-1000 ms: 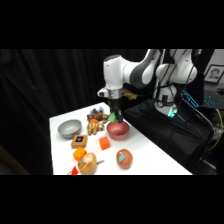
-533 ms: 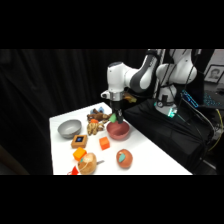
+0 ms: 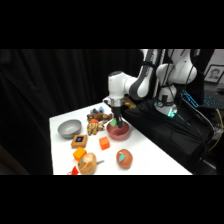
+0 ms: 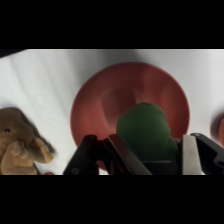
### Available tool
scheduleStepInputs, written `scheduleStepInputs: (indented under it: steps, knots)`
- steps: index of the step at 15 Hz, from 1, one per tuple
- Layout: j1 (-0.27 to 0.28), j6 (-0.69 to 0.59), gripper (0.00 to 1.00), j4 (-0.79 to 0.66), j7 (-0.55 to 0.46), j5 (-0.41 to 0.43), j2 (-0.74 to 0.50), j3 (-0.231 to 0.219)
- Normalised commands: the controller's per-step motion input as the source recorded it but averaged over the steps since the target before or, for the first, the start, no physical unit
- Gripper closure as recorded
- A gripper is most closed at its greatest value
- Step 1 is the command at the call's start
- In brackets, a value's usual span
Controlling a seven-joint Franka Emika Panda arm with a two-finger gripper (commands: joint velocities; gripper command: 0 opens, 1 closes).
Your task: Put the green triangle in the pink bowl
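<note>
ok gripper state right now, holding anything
Gripper: shut on the green triangle, held above the pink bowl.

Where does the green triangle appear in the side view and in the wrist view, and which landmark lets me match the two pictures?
Side view: the green triangle is a small green spot under the gripper, just above the pink bowl, near the table's far right edge.
Wrist view: it fills the lower centre, held between the fingers, over the bowl's inside.
Shared landmark: the pink bowl, with the brown toy animal beside it.
</note>
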Motion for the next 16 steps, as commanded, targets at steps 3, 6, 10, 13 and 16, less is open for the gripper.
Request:
scheduleStepInputs:
  steps: [3,6,10,13,16]
  knots:
    - [-0.043,0.22,0.74,0.11,-0.05,0.11,0.2,0.009]
    - [-0.021,0.16,0.54,0.12,-0.01,0.057,0.14,-0.007]
    - [-0.018,0.02,0.21,0.03,-0.02,0.049,-0.05,-0.005]
    - [-0.011,-0.15,0.0,-0.05,0.0,0.039,-0.22,-0.013]
    - [0.002,-0.22,0.0,-0.05,0.01,0.02,-0.26,-0.02]
